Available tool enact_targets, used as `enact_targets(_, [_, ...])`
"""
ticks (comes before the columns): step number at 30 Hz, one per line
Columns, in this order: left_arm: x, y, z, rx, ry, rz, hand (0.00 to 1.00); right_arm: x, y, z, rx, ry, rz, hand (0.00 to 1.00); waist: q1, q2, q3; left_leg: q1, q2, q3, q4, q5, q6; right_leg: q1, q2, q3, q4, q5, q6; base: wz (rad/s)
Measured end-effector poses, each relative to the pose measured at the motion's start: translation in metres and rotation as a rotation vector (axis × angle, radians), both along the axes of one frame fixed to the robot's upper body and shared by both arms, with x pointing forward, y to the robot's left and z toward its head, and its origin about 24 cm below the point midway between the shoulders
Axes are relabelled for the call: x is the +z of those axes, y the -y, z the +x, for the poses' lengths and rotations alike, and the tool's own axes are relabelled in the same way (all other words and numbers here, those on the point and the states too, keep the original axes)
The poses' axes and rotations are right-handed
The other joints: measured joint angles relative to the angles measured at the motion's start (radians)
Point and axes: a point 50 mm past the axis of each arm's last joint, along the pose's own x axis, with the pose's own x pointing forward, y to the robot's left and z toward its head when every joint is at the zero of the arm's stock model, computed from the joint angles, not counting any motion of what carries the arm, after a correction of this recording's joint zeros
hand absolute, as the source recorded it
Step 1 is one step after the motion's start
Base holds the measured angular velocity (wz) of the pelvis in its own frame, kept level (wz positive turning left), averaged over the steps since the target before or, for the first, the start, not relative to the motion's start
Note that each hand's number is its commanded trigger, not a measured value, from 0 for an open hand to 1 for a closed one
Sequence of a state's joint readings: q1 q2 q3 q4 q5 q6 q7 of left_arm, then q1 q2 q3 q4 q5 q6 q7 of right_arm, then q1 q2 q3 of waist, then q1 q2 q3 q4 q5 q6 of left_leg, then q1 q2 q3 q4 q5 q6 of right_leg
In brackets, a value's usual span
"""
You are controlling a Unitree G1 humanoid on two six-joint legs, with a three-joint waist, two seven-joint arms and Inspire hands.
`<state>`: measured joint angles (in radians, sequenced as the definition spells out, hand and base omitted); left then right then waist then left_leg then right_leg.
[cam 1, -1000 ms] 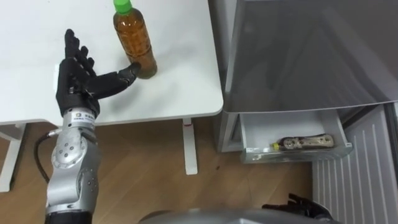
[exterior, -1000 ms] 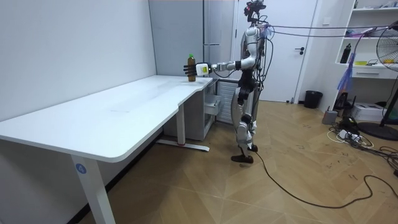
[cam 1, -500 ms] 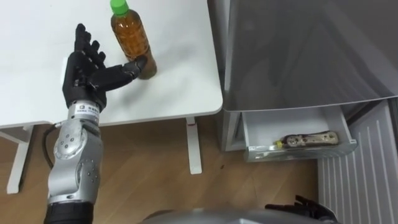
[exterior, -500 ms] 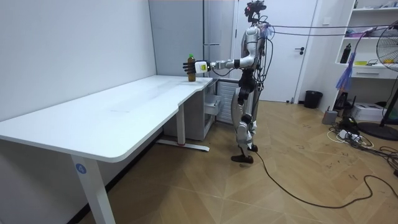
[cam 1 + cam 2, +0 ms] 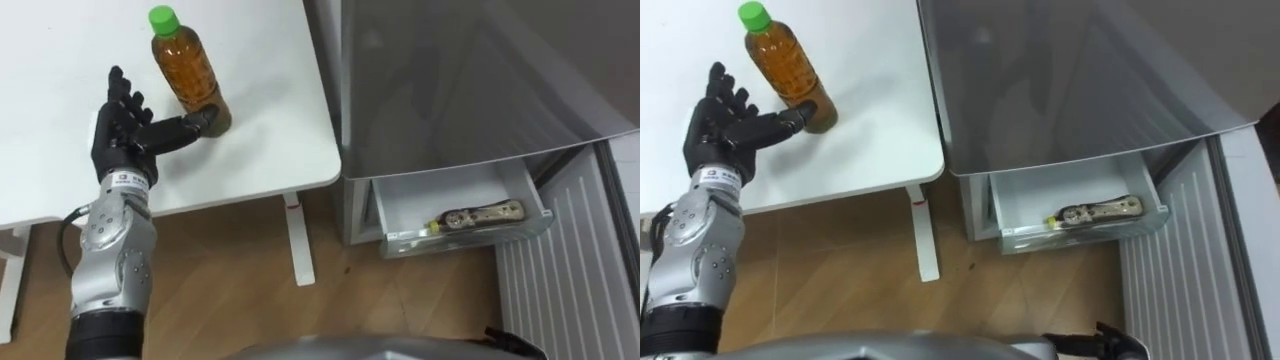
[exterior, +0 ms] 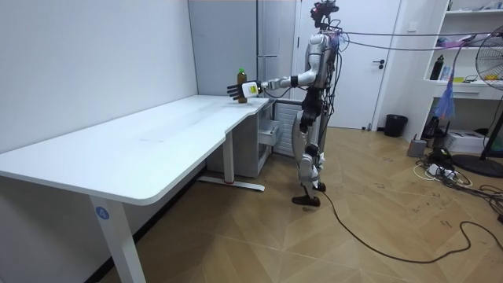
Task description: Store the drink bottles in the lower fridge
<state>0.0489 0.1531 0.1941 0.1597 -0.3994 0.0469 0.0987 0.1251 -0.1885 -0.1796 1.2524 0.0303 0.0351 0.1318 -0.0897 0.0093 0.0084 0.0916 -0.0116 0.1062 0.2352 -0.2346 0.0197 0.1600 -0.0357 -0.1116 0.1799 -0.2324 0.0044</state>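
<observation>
Reaching over the white table (image 5: 60,40), your left hand (image 5: 120,140) is spread open, thumb touching the upright tea bottle (image 5: 187,70), not yet gripped. A second bottle (image 5: 480,214) already lies in the lower fridge's open drawer (image 5: 410,205). Your right hand (image 5: 1105,347) hangs low.

Nothing can be read: the label on the bottle (image 5: 478,215) lying in the open fridge drawer (image 5: 408,202) and the round blue sticker (image 6: 100,211) on the table leg (image 6: 119,248) are too small to make out.
</observation>
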Motion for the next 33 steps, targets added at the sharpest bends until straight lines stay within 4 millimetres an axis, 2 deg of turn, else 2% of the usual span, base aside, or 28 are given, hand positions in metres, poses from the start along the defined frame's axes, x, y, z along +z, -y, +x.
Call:
enact_targets(4, [0.001,-0.001,0.001,0.022,-0.002,0.004,0.0,-0.001,0.001,-0.008,0.052,-0.049,-0.025,0.0,-0.011,0.003,0.0001,0.011,0.0,0.0,-0.001,0.0,0.0,0.008,0.0,0.001,0.006,0.0,0.0,0.0])
enact_targets(8, [-0.01,-0.003,-0.001,0.036,-0.049,-0.006,0.0,-0.002,0.0,-0.021,0.121,-0.138,-0.032,0.0,-0.017,0.01,0.0015,0.028,0.0,0.0,-0.014,0.001,0.0,0.015,0.001,0.006,0.009,0.0,0.0,-0.06])
enact_targets(11, [-0.012,-0.003,-0.001,0.038,-0.056,-0.008,0.0,-0.002,-0.001,-0.026,0.148,-0.18,-0.025,0.0,-0.021,0.006,0.0041,0.032,0.001,0.0,-0.018,0.003,-0.001,0.015,0.002,0.006,0.011,0.0,0.0,-0.01])
enact_targets(15, [-0.009,-0.003,0.009,0.035,-0.048,-0.008,0.0,-0.002,-0.002,-0.033,0.189,-0.218,-0.006,0.0,-0.017,0.006,0.0042,0.037,0.002,0.004,-0.025,0.004,-0.001,0.014,0.002,0.005,0.012,0.0,0.0,-0.02])
enact_targets(21, [0.001,-0.008,0.019,0.037,-0.018,0.007,0.0,-0.002,-0.003,-0.039,0.196,-0.252,0.007,0.0,-0.019,0.003,0.0007,0.041,0.001,0.004,-0.031,0.004,-0.002,0.014,0.002,0.006,0.008,0.0,0.0,-0.04])
enact_targets(25, [0.001,-0.009,0.023,0.037,-0.018,0.008,0.0,-0.003,-0.005,-0.043,0.209,-0.275,0.022,0.0,-0.019,-0.009,-0.0039,0.046,0.001,0.004,-0.031,0.004,-0.002,0.016,0.003,0.012,0.007,0.0,0.0,-0.06])
enact_targets(28, [-0.005,-0.012,0.021,0.039,-0.059,0.009,0.0,-0.003,-0.005,-0.041,0.228,-0.275,0.018,0.0,-0.017,-0.012,-0.0031,0.054,0.002,0.017,-0.032,0.004,-0.002,0.016,0.003,0.024,0.008,0.0,0.0,-0.16])
enact_targets(33, [-0.005,-0.014,0.023,0.015,-0.08,0.023,0.0,-0.003,-0.004,-0.04,0.263,-0.302,0.014,0.0,-0.04,-0.007,0.0001,0.052,0.003,0.02,-0.031,0.003,-0.001,0.014,0.004,0.028,0.013,0.002,0.0,-0.01])
